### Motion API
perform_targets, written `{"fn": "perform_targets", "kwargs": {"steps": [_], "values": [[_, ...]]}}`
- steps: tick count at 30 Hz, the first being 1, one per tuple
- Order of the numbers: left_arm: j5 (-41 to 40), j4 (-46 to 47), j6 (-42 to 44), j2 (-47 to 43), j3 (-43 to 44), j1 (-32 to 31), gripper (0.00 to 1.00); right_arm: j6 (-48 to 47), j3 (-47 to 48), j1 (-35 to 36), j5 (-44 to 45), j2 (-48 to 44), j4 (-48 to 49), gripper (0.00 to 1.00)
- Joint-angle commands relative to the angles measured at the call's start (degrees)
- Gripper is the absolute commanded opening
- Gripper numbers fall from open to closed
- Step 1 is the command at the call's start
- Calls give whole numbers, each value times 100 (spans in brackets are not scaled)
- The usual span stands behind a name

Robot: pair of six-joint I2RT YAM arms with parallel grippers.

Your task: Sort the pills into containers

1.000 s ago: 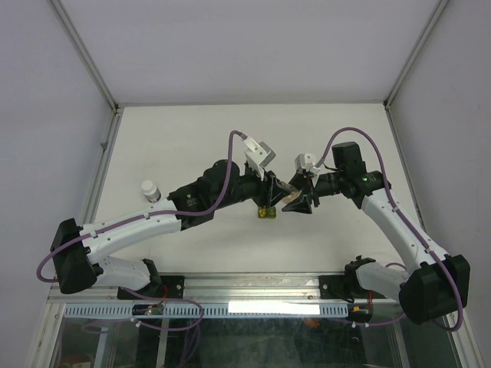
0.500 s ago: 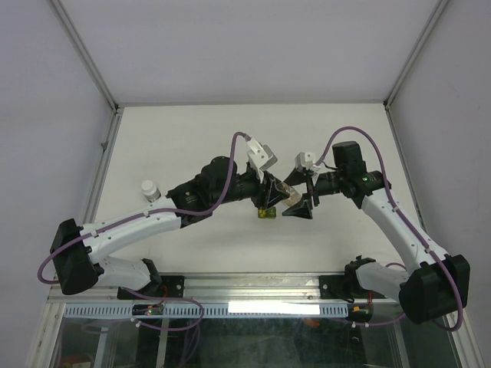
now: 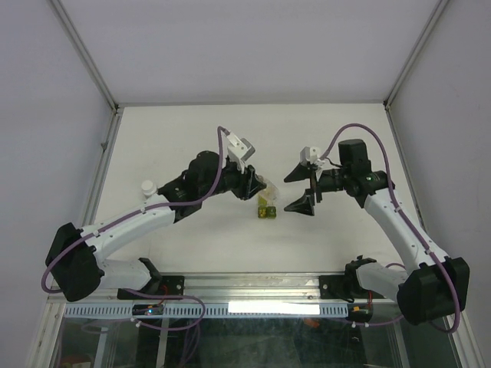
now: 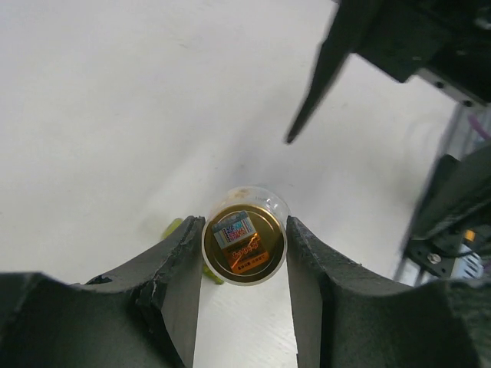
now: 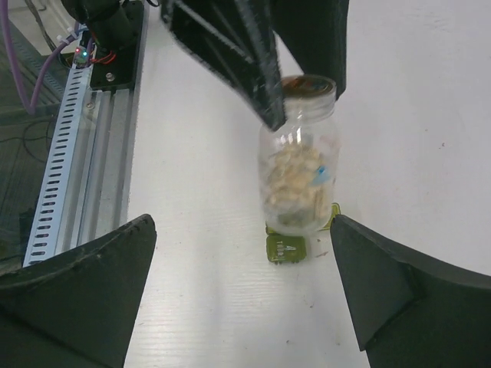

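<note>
Top external: L pincer [image 3: 261, 188] clamps pill bottle [image 5: 299, 165] by green boxes [image 3: 267, 211] mid-table [image 3: 184, 130]; R pincer [image 3: 288, 193] wide

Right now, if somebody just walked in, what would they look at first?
Probably the clear bottle of tan pills, pinched in the left jaws over the middle of the white table. Two tiny green boxes sit on the table close to it. The right jaws stand wide open just beside them, holding nothing.
</note>
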Motion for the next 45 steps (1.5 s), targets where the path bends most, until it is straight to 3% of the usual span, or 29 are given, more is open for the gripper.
{"fn": "perform_targets", "kwargs": {"steps": [1, 5, 9, 18, 24, 27, 29, 31, 34, 40, 43, 45], "values": [[-512, 201, 88, -179, -7, 609, 0, 220, 215, -196, -88, -279, 325, 99], [-1114, 49, 237, 392, 512, 1219, 0, 502, 154, -265, 27, -290, 581, 99], [-1650, -469, 499, 1689, 1696, 1577, 0, 700, 100, -310, 155, -317, 758, 100], [-2344, -1594, 1255, 4305, 4509, 1644, 0, 907, 26, -399, 238, -360, 973, 99], [-2478, -2014, 1476, 5276, 5877, 1654, 1, 928, 1, -412, 229, -337, 999, 99], [-2463, -2058, 1508, 5524, 6222, 1659, 21, 927, 1, -419, 246, -300, 1001, 99], [-2310, -2136, 1478, 5641, 6407, 1661, 43, 930, 7, -421, 256, -282, 1002, 99], [-2175, -2150, 1396, 5664, 6491, 1659, 66, 933, 2, -419, 264, -264, 1008, 99], [-2033, -2155, 1307, 5571, 6537, 1657, 85, 950, 4, -428, 258, -221, 1010, 99], [-1735, -2159, 1098, 4742, 6117, 1660, 89, 1223, -69, -459, 270, -111, 1257, 99], [-1033, -1704, 897, 3689, 4756, 1637, 87, 2091, -391, -532, 419, -80, 2145, 99], [-382, -601, 912, 2667, 3234, 1568, 87, 3216, -739, -564, 729, -8, 3280, 99]]}}
